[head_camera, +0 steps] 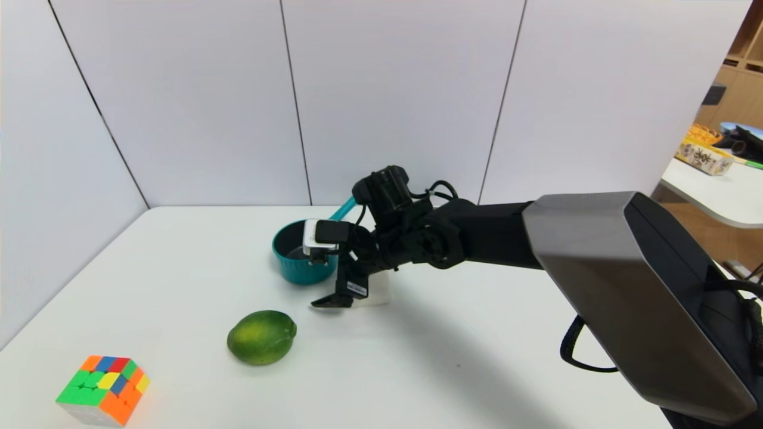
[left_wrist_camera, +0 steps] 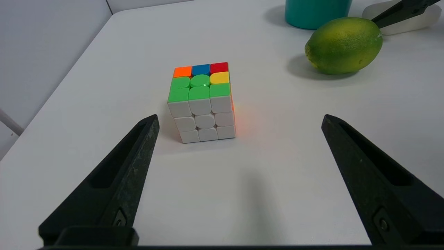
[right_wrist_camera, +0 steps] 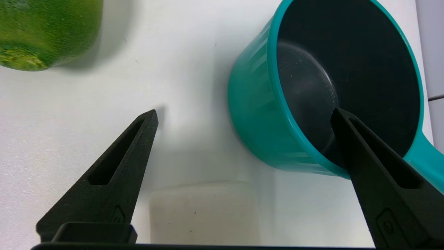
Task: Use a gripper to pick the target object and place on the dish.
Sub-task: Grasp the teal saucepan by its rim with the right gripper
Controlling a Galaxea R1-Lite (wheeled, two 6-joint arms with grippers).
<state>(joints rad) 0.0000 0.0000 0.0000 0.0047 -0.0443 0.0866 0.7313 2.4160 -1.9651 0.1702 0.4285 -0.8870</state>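
Grasp alignment — pan not yet gripped.
Worktop (head_camera: 179, 256): carries all items. Right claw (right_wrist_camera: 244, 110): wide open, holding nothing; one finger reaches over the pan's rim, the other stands outside, over the worktop. Left claw (left_wrist_camera: 240, 116): idle near the cube (left_wrist_camera: 204, 104). Pan (head_camera: 305, 272): upright on the worktop, beyond the lime (head_camera: 262, 338). Next — straddle the pan's near wall, lower, then close.

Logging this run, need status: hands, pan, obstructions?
Right hand open, one finger over the saucepan's mouth. Left hand open, idle near the cube. Pan upright on table, ungripped. Lime close by.
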